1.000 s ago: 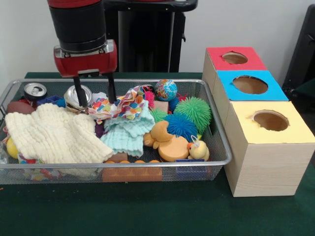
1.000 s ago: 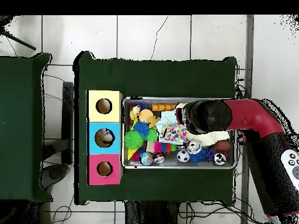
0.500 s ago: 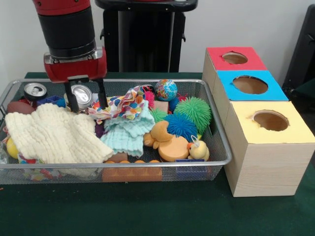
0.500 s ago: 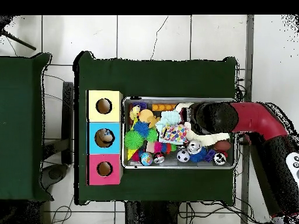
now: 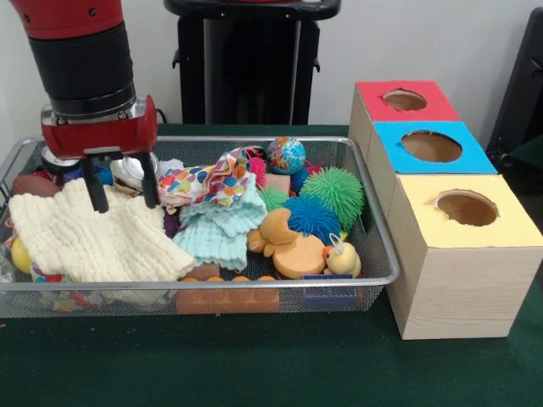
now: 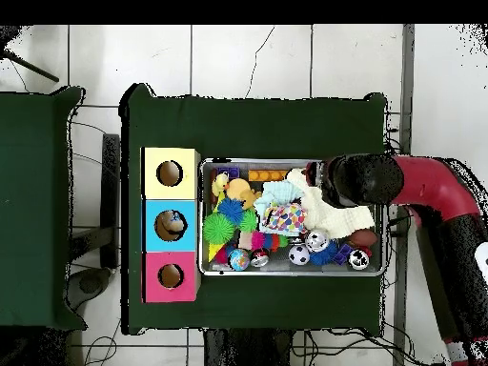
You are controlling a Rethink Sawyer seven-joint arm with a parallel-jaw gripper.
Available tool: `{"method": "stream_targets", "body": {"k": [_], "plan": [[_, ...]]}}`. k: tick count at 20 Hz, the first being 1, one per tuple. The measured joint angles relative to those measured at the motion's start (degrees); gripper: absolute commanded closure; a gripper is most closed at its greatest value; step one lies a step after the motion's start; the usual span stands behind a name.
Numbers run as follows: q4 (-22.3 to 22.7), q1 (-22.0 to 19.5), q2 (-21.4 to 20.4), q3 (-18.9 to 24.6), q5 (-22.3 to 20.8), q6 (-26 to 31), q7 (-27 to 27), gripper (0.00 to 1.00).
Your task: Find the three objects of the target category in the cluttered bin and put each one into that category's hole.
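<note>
Since a second ago the gripper (image 5: 120, 193) has slid away from the patterned cloth (image 5: 204, 181) and now hangs over the cream towel (image 5: 89, 233), toward the basket's (image 5: 254, 284) end farthest from the boxes. Jaws are spread apart with nothing between them, tips a little above the towel's surface.

Front view first: the basket is packed. Next to the towel there's a mint cloth (image 5: 222, 227), an orange duck (image 5: 288, 246), a small yellow duck (image 5: 342, 259), a blue spiky ball (image 5: 312, 217), a green spiky ball (image 5: 338, 192) and a globe ball (image 5: 286, 155). A can (image 5: 131, 168) peeks out behind the gripper. Beside the basket stand the red box (image 5: 399, 106), blue box (image 5: 437, 153) and yellow box (image 5: 462, 254), each with a hole on top.

Overhead view: the arm (image 6: 419, 186) hides the gripper entirely, so the jaws only show from the front. It does show something sitting inside the blue box's hole (image 6: 171, 225), which the front view misses, plus soccer balls (image 6: 299, 254) along one basket wall.
</note>
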Motion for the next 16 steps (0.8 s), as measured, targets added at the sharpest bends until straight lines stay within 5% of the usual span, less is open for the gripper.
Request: {"method": "stream_targets", "body": {"k": [16], "plan": [[-0.66,-0.03,5.36,-0.03,-2.67,-1.02,0.0,0.0]]}}
